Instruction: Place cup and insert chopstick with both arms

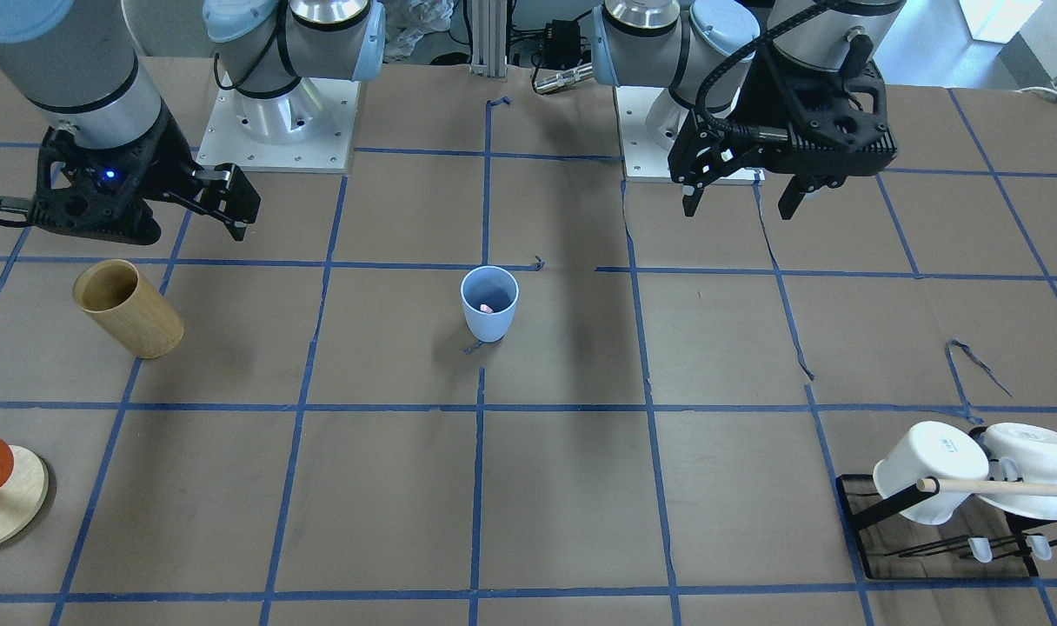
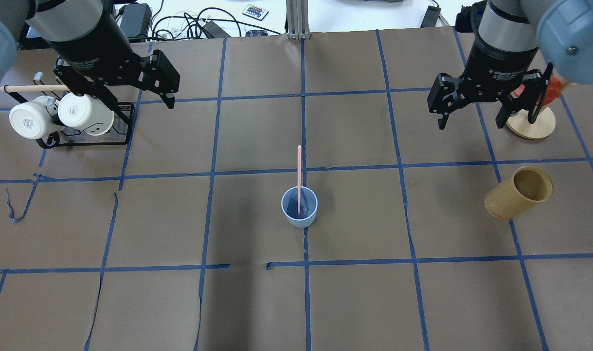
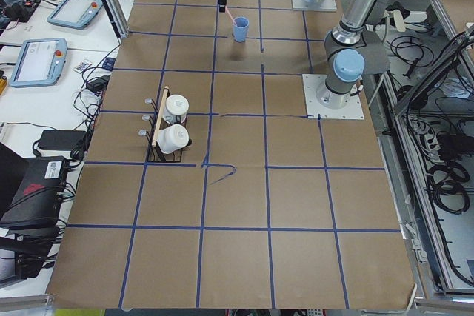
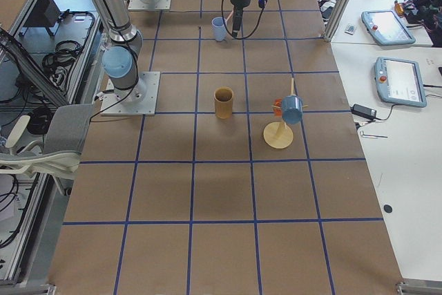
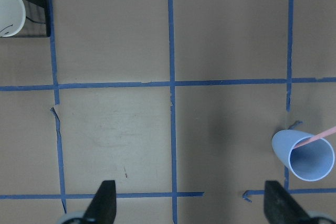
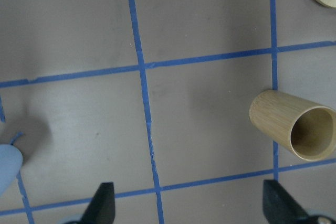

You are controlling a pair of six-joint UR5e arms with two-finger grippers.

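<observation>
The light blue cup (image 2: 299, 209) stands upright near the table's middle; it also shows in the front view (image 1: 489, 309) and at the right of the left wrist view (image 5: 304, 157). A thin pale pink chopstick (image 2: 299, 170) stands in it and leans on the rim, its top pointing away from the robot. My left gripper (image 1: 739, 202) is open and empty, high above the table, well off to the cup's side (image 5: 190, 203). My right gripper (image 2: 471, 121) is open and empty, high on the other side (image 6: 189, 203).
A tan bamboo cup (image 2: 518, 192) stands below and beside the right gripper. A round wooden stand (image 2: 533, 124) is behind it. A black rack (image 2: 123, 141) holds two white mugs (image 2: 57, 117) and a wooden rod (image 2: 33, 88) under the left arm.
</observation>
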